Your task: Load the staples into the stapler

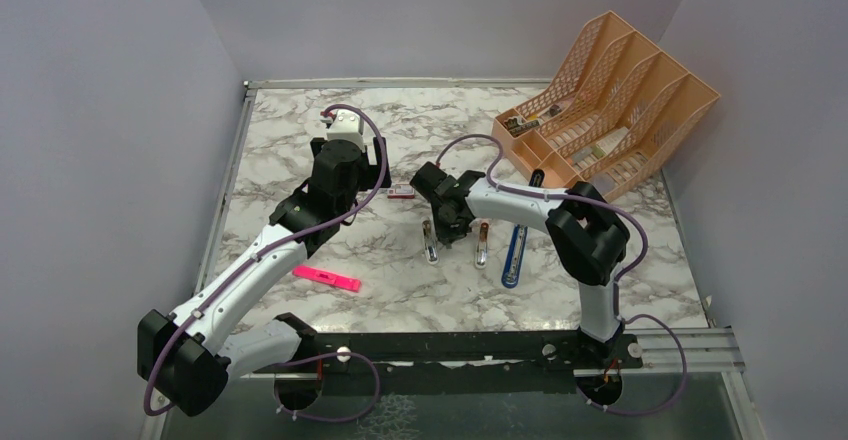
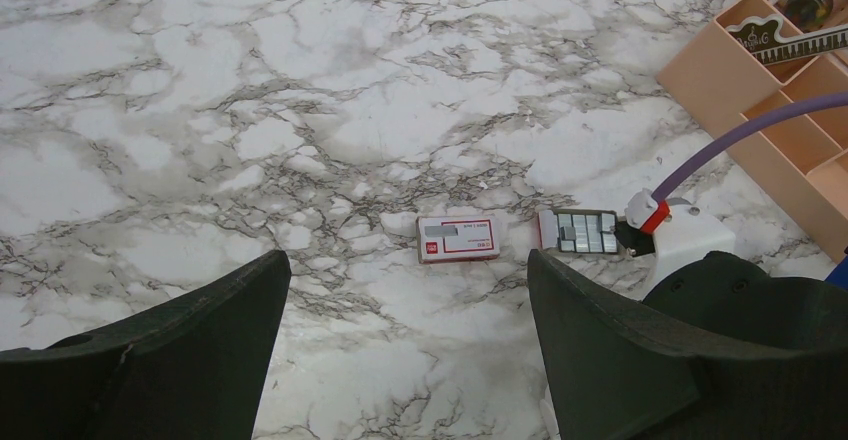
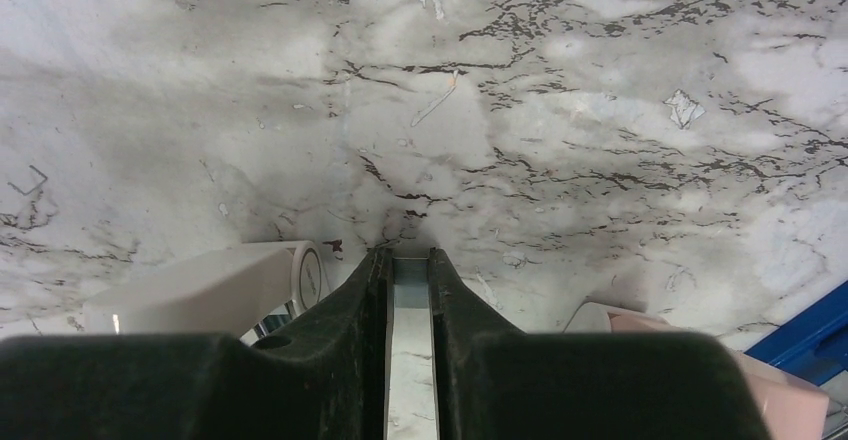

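Left pincer [image 2: 408, 262] spread wide, above staple box [image 2: 458, 238]

Staples [image 2: 587, 231]: grey-silver blocks, lying flat in open red-edged tray, just right of red-and-white box [image 2: 458, 238], not touching it. Stapler [image 1: 429, 241]: slim, pale, shiny metal strip up, lying flat, arm-base side of box. Similar piece [image 1: 481, 244] parallel, apart.

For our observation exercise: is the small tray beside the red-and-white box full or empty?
Full: grey staples fill the tray, seen in the left wrist view.
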`<action>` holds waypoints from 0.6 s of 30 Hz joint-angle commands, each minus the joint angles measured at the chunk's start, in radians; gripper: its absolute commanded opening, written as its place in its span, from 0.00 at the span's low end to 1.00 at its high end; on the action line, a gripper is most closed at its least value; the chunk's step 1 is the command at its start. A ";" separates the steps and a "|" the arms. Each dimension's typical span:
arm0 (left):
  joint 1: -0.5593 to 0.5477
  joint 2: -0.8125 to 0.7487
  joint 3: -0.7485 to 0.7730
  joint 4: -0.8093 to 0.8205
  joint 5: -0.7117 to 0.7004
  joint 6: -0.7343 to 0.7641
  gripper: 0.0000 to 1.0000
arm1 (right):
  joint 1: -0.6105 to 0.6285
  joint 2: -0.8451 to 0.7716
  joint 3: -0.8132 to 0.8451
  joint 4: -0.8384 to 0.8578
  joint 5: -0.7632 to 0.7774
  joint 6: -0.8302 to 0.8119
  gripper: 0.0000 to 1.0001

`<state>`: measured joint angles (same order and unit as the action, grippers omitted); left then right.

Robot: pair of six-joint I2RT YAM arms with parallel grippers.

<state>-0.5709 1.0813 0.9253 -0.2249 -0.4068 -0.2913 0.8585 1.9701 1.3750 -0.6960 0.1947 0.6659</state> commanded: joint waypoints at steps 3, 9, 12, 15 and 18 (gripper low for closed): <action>0.002 -0.004 0.000 0.004 -0.001 0.000 0.89 | 0.005 0.014 -0.011 0.000 0.091 0.023 0.19; 0.004 0.004 0.001 0.006 0.005 -0.003 0.89 | 0.004 -0.076 -0.047 0.038 0.114 0.018 0.18; 0.002 0.007 0.004 0.004 0.014 -0.003 0.89 | 0.003 -0.133 -0.060 0.032 0.138 0.027 0.18; 0.002 0.001 0.004 0.004 0.021 -0.005 0.89 | 0.000 -0.201 -0.085 0.027 0.158 0.043 0.18; 0.002 -0.010 0.003 0.007 0.031 -0.010 0.89 | -0.007 -0.265 -0.107 0.004 0.179 0.059 0.18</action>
<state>-0.5709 1.0840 0.9253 -0.2253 -0.4046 -0.2916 0.8600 1.8057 1.2942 -0.6788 0.2977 0.6888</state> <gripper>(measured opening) 0.887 0.183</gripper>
